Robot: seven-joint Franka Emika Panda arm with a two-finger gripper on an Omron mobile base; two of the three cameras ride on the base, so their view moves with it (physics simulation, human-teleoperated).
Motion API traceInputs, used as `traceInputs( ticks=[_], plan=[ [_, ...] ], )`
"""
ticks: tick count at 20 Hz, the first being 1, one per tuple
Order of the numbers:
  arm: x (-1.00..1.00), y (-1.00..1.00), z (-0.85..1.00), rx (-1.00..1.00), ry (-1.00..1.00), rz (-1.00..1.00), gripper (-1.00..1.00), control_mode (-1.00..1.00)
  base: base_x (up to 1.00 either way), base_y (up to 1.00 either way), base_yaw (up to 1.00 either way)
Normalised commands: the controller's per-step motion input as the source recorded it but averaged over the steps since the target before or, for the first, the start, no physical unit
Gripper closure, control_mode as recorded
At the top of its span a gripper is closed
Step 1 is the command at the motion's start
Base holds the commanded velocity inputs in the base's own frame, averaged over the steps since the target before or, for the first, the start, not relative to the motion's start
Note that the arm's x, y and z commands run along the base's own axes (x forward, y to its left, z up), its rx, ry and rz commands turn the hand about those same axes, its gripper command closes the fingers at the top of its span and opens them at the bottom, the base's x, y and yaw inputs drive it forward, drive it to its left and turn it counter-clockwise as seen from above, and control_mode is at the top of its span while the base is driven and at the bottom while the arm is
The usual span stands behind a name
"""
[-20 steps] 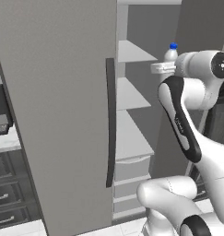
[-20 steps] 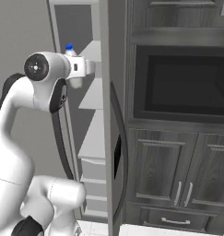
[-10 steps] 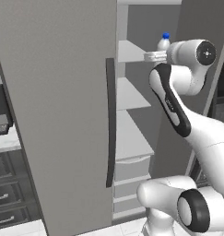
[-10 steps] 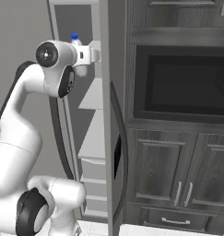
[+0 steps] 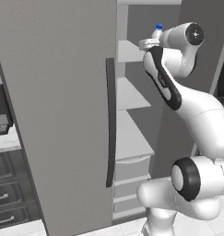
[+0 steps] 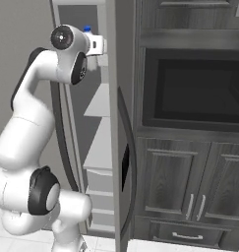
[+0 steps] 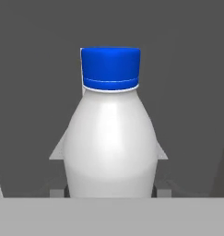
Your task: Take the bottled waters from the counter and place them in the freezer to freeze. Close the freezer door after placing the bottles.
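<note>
A pale bottled water (image 7: 111, 143) with a blue cap stands upright between my fingers, and my gripper (image 7: 111, 192) is shut on its body. The left base view shows the bottle (image 5: 157, 31) and gripper (image 5: 148, 44) held high at the top white shelf (image 5: 129, 51) of the open freezer (image 5: 132, 138). In the right base view the bottle's cap (image 6: 86, 28) shows behind the hand (image 6: 97, 45). The freezer door (image 6: 119, 123) stands open, edge-on, with its dark dispenser panel (image 6: 125, 167). A strip of the counter (image 5: 3, 140) lies at far left.
The wider grey door (image 5: 58, 106) with its dark bar handle (image 5: 110, 122) is closed to the left of the opening. A dark built-in oven (image 6: 194, 83) and dark cabinets (image 6: 190, 187) stand right of the open door. Lower white shelves (image 5: 129, 133) sit beneath the hand.
The arm has raised the bottle and carried it further into the freezer, toward the top shelf. The grip on it is unchanged.
</note>
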Motion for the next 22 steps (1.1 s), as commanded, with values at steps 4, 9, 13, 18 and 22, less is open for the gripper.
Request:
traceInputs(
  ticks=[4, 9, 13, 18, 22],
  plan=[
    [0.49, 0.00, 0.00, 0.00, -0.14, 0.00, 1.00, -1.00, 0.00, 0.00, 0.00],
    [0.58, 0.00, 0.00, 0.00, -0.19, 0.00, 1.00, -1.00, 0.00, 0.00, 0.00],
    [0.60, 0.00, -0.03, 0.00, -0.10, 0.00, 1.00, -1.00, 0.00, 0.00, 0.00],
    [0.34, 0.00, 0.00, 0.00, 0.06, 0.00, 1.00, -1.00, 0.00, 0.00, 0.00],
    [0.16, 0.00, 0.00, 0.00, 0.15, 0.00, 1.00, -1.00, 0.00, 0.00, 0.00]
  ],
)
